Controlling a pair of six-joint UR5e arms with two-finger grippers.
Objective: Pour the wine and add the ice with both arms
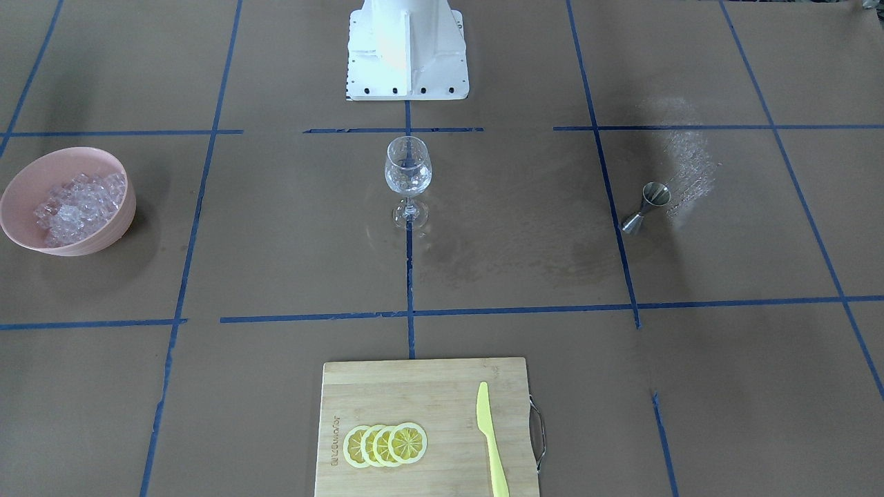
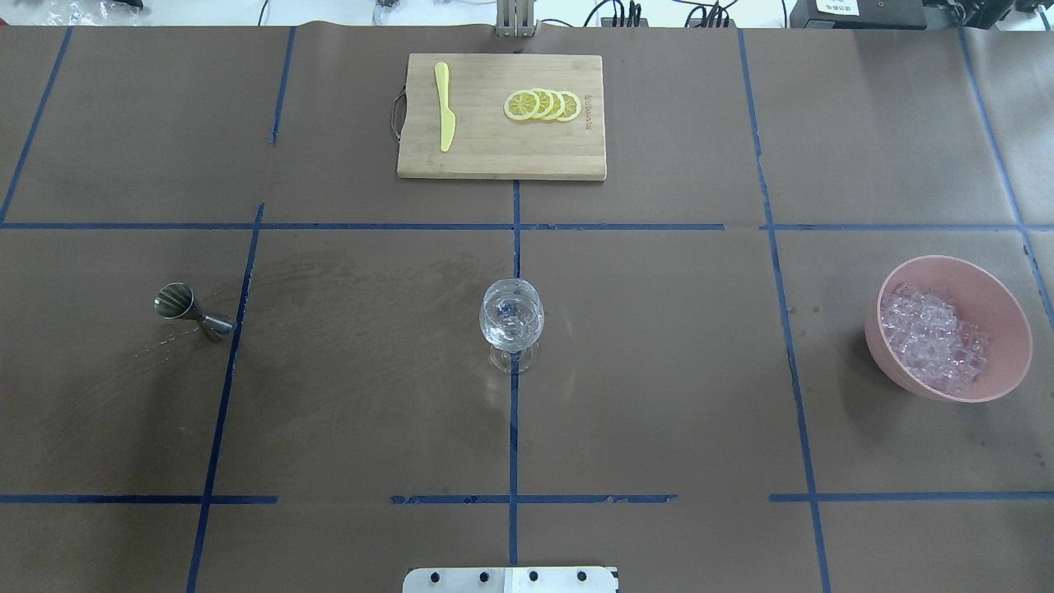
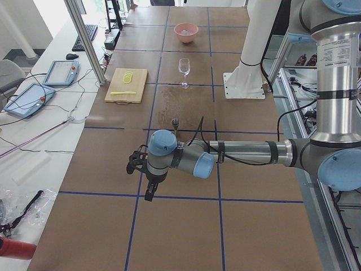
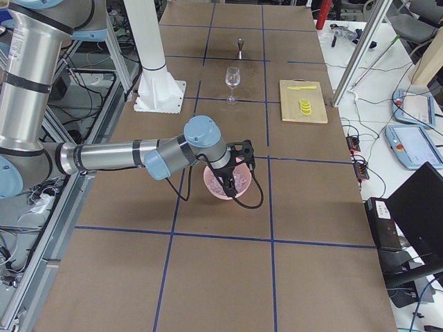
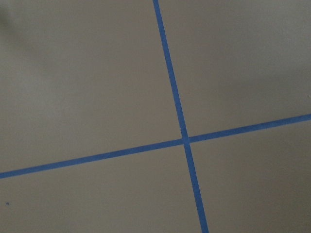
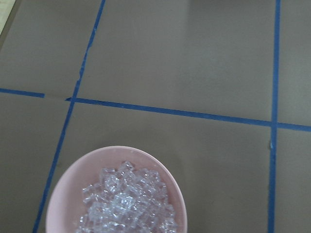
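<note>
An empty clear wine glass (image 2: 511,317) stands upright at the table's middle; it also shows in the front view (image 1: 407,169). The ice (image 2: 935,338) is heaped in a pink bowl (image 2: 1006,325) on the robot's right side. The right wrist view looks down on the ice (image 6: 129,201) in the bowl (image 6: 60,182). My right gripper (image 4: 230,185) hangs just over the bowl; it is open. My left gripper (image 3: 149,193) points down over bare table at the far left end; it is open.
A steel jigger (image 2: 191,311) stands on the left side, near my left arm (image 3: 242,152). A wooden cutting board (image 2: 494,156) at the far edge holds lemon slices (image 2: 543,105) and a yellow knife (image 2: 445,107). The white base block (image 1: 407,62) sits behind the glass.
</note>
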